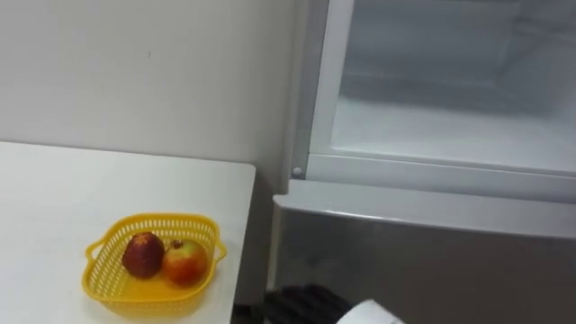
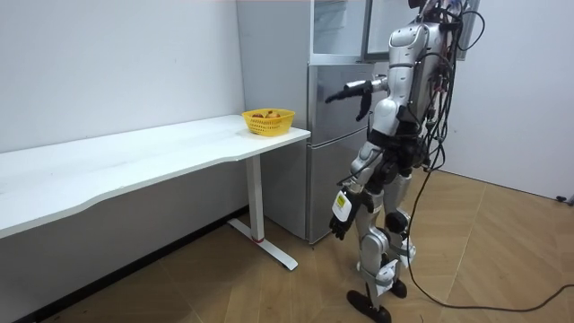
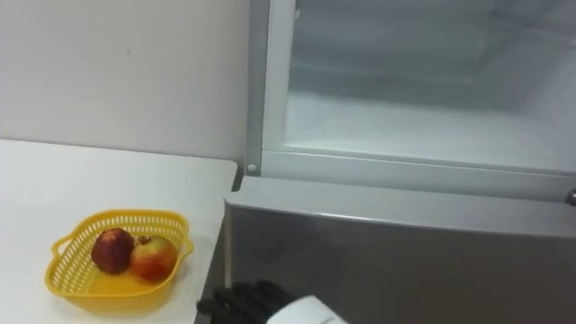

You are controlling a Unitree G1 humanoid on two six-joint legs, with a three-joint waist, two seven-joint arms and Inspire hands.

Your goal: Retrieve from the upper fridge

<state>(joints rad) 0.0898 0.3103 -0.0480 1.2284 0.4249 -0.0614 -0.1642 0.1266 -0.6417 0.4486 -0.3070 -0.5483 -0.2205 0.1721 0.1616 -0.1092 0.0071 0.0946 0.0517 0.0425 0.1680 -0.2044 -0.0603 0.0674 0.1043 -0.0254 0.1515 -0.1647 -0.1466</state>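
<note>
The upper fridge compartment [image 1: 450, 135] stands open in front of me, showing a white shelf and pale inner walls. Its door [image 2: 369, 27] is swung out beside my head in the room view. Below it, the grey lower fridge door [image 1: 423, 261] is closed. My right hand [image 1: 301, 304] is raised forward at the bottom of the eye views, dark fingers in front of the lower door, holding nothing. In the room view this right hand [image 2: 339, 93] reaches towards the fridge with its fingers straight. My left hand [image 2: 341, 222] hangs relaxed by my thigh.
A white table [image 1: 54, 198] stands left of the fridge against the wall. Near its right end a yellow basket [image 1: 162, 219] holds a dark red fruit [image 1: 142, 254] and a red-yellow apple [image 1: 185, 263]. I stand on a wooden floor [image 2: 502, 260] facing the fridge.
</note>
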